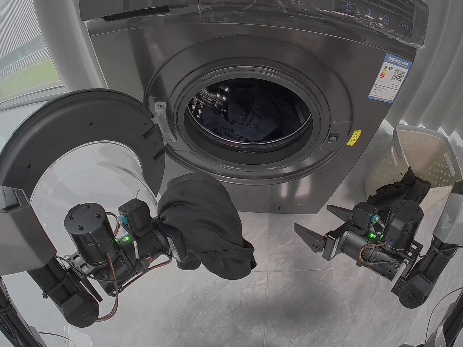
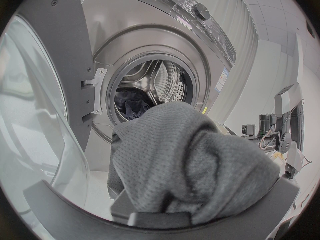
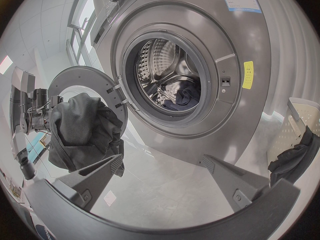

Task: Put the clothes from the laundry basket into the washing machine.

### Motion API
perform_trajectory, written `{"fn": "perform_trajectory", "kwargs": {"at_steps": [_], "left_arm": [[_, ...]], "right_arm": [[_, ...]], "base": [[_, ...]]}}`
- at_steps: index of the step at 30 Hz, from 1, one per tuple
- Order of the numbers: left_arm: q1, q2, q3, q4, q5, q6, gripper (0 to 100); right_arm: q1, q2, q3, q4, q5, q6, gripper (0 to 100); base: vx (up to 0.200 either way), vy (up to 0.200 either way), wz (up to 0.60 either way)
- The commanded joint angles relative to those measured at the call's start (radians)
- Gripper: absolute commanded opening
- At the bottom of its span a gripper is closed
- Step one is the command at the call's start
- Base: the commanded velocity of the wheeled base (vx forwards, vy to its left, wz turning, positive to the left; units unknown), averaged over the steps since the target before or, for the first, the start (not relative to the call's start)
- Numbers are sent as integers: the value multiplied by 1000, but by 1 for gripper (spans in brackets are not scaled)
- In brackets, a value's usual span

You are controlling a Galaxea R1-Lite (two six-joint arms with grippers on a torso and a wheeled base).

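The drum mouth [image 1: 248, 154] gapes straight ahead, with free room above the dark clothes [image 1: 251, 116] lying low inside. The open door [image 1: 72, 121] juts out on my left, close beside my left gripper [image 1: 187, 252], whose dark grey garment [image 1: 207, 222] bulks just below the mouth. Bare floor [image 1: 275, 246] separates it from my spread right gripper [image 1: 317, 223]; the laundry basket [image 1: 419, 132] blocks the far right.
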Motion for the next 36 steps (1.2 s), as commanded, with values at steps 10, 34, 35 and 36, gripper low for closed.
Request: {"fn": "perform_trajectory", "kwargs": {"at_steps": [10,34,35,36], "left_arm": [[-2,24,2,-6,3,43,0],[-23,39,-3,-7,9,65,0],[-23,39,0,-7,7,65,0],[-25,39,2,-7,9,65,0]], "right_arm": [[4,7,3,1,0,0,100],[16,8,9,1,0,0,100],[16,8,11,1,0,0,100],[16,8,11,1,0,0,100]], "base": [[60,0,0],[150,0,0],[0,0,0],[0,0,0]]}}
